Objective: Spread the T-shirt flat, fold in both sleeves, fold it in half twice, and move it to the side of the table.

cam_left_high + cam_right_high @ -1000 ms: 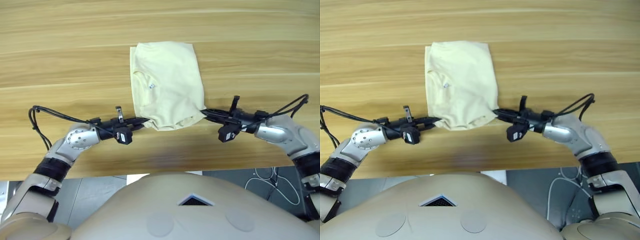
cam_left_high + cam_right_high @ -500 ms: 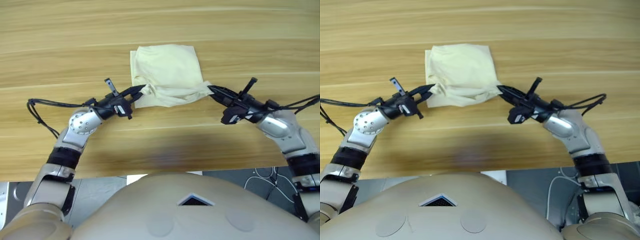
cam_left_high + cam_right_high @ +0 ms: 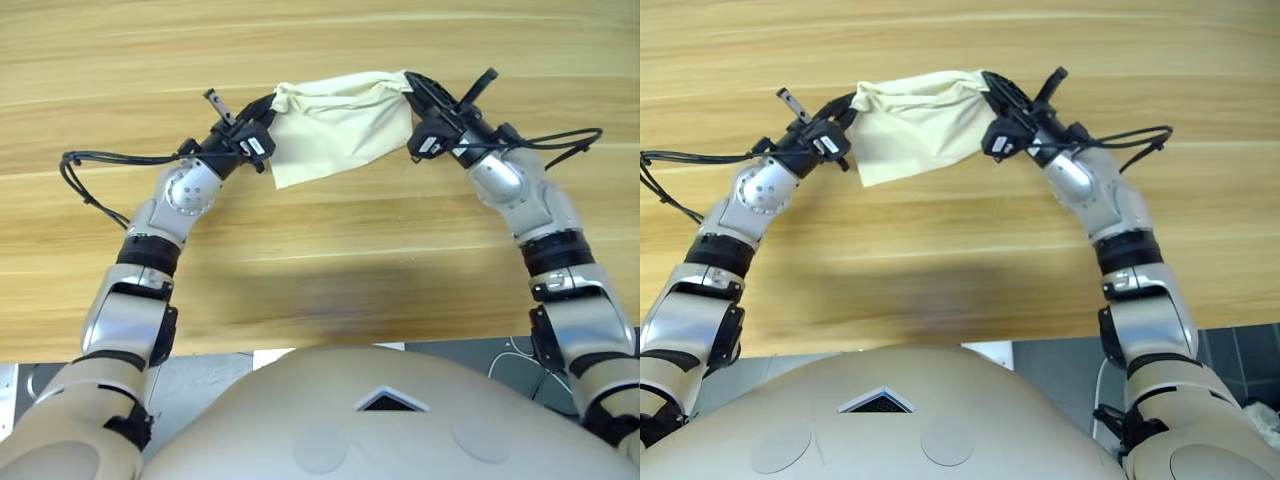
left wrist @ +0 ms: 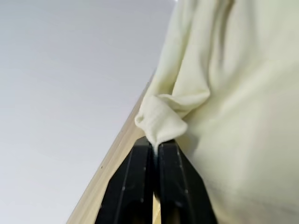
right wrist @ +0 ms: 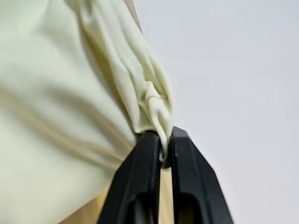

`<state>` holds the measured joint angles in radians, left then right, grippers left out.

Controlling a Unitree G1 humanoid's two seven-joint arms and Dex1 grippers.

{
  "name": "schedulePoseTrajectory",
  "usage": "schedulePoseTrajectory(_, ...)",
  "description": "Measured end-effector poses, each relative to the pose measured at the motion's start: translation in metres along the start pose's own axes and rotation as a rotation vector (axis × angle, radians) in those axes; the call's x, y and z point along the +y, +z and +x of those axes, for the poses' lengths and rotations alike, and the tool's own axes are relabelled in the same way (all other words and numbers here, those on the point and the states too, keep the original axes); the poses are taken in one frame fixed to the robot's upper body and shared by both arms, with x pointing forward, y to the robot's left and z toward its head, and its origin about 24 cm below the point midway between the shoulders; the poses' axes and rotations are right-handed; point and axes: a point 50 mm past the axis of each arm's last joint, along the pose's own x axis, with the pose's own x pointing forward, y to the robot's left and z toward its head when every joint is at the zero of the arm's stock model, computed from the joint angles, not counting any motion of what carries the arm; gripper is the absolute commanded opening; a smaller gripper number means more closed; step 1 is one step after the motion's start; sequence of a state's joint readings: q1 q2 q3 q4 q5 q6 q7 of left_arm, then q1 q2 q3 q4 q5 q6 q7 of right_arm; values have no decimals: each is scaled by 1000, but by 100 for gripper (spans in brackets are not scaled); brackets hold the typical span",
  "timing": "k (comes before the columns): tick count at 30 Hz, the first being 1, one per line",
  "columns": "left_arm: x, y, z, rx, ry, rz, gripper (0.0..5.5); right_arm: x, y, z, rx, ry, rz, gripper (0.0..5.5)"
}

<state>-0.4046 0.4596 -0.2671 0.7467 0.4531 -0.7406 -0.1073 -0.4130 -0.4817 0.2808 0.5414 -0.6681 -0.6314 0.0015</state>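
The pale yellow T-shirt (image 3: 335, 125) hangs folded between my two grippers over the far middle of the wooden table (image 3: 320, 260). My left gripper (image 3: 272, 100) is shut on the shirt's left top corner, and my right gripper (image 3: 405, 80) is shut on its right top corner. The cloth is stretched along its top edge and droops toward me below it. In the left wrist view black fingers (image 4: 140, 177) pinch a bunched fold of the T-shirt (image 4: 233, 93). The right wrist view has the fingers (image 5: 140, 186) clamped on a gathered corner of the T-shirt (image 5: 56, 93).
Bare wood lies on both sides of the shirt and in front of it. The table's near edge (image 3: 300, 350) runs across below my arms. Black cables (image 3: 100, 170) loop from each forearm.
Both grippers have carried the shirt's near edge up and away from me, over the rest of the shirt. The shirt has gone from lying flat to hanging stretched between them.
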Motion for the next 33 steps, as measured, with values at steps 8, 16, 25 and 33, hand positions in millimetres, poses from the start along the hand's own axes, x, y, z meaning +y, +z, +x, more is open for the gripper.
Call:
schedulePoseTrajectory(8, -6, -10, 11, 47, 12, 1, 0, 8, -12, 22, 88, 11, -22, 12)
schedulePoseTrajectory(16, -5, -12, 11, 58, 103, -40, 128, 16, -15, 45, 152, 7, -5, 152)
schedulePoseTrajectory(25, -14, -33, 4, 252, 186, -115, 267, 5, -13, 54, 169, -142, 89, 212)
schedulePoseTrajectory(33, 7, -64, -16, 506, 403, -187, 404, 29, -18, 16, 136, 24, 277, 212)
